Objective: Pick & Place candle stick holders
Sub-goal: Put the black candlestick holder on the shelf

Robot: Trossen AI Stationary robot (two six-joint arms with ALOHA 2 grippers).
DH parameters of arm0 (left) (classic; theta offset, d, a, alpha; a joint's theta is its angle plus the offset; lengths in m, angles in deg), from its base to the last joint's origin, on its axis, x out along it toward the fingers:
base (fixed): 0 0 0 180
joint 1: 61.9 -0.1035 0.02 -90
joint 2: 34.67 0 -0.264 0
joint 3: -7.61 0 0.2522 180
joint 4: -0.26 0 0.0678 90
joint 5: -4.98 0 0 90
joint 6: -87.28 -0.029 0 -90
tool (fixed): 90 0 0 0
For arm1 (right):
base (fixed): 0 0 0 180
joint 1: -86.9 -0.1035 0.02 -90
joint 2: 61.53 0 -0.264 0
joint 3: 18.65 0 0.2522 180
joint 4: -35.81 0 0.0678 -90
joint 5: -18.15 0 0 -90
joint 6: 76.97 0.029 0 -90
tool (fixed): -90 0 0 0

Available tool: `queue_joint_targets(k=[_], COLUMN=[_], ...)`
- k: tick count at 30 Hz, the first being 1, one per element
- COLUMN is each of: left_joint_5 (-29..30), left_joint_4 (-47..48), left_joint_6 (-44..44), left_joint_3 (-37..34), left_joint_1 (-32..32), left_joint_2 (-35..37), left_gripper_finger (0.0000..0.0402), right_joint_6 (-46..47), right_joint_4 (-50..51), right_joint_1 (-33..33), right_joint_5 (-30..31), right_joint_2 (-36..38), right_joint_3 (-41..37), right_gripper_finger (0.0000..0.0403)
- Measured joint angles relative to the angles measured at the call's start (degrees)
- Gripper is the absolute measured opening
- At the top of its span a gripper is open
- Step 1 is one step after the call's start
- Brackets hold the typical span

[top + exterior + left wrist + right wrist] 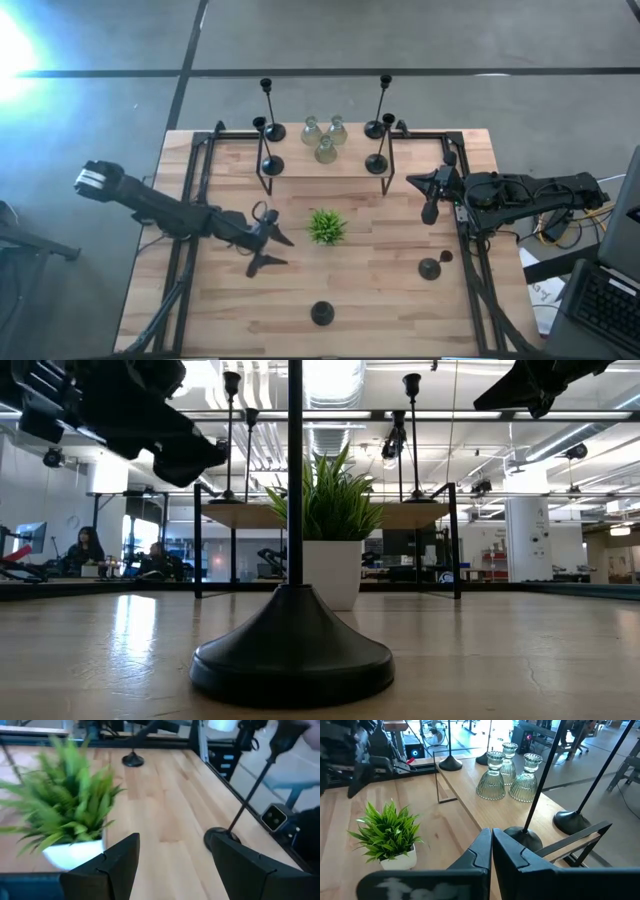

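Black candle stick holders stand on their round bases on the raised shelf (325, 172) at the far side: two on the left (270, 165) and two on the right (377, 163). Three clear glass holders (325, 150) stand between them. Two more black holders stand on the table, one by the near edge (322, 313) and one at the right (430, 267). My left gripper (268, 238) is open and empty above the table, left of the green plant (326, 227). My right gripper (431, 205) is shut and empty, near the shelf's right end.
The potted plant stands mid-table between the grippers and also shows in the left wrist view (65, 815). The shelf's thin black legs (262, 180) stand on the table. Bare wood lies between the plant and the near holder (290, 660). People sit in the room behind (85, 550).
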Motion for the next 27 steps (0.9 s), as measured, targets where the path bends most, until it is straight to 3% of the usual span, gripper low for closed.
queue_joint_targets(k=[14,27], left_joint_5=[3.1,3.3], left_joint_4=[-0.5,-1.3], left_joint_6=[-7.2,-8.8], left_joint_3=[7.4,22.0], left_joint_1=[10.3,15.3], left_joint_2=[-13.7,-28.4], left_gripper_finger=[0.0248,0.0248], right_joint_6=[0.5,0.0], right_joint_4=[1.2,1.6], right_joint_1=[0.0,0.0], right_joint_5=[0.0,0.0], right_joint_2=[0.0,-0.1], right_joint_3=[0.0,0.0], right_gripper_finger=[0.0008,0.0008])
